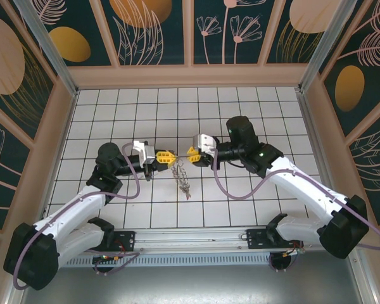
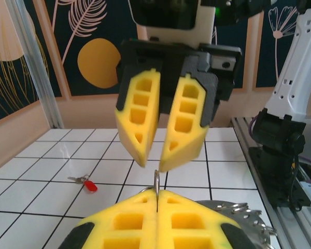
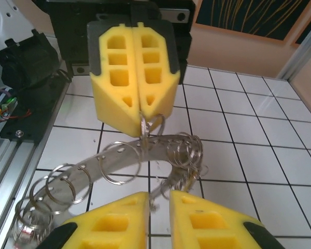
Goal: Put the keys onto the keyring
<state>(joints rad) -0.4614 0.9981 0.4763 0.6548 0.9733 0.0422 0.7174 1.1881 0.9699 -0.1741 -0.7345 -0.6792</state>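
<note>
Tiled floor | left tool pinching keyring, contact hidden in grip | right tool slightly parted

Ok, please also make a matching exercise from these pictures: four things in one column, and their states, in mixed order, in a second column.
Things:
1 left hand
2 right hand
3 red-headed key
4 keyring

States:
a lying on the tiles
b fingers slightly apart
c silvery, with many small rings
d fingers shut on the keyring

Pairs: 1-d, 2-b, 3-a, 4-c.
</note>
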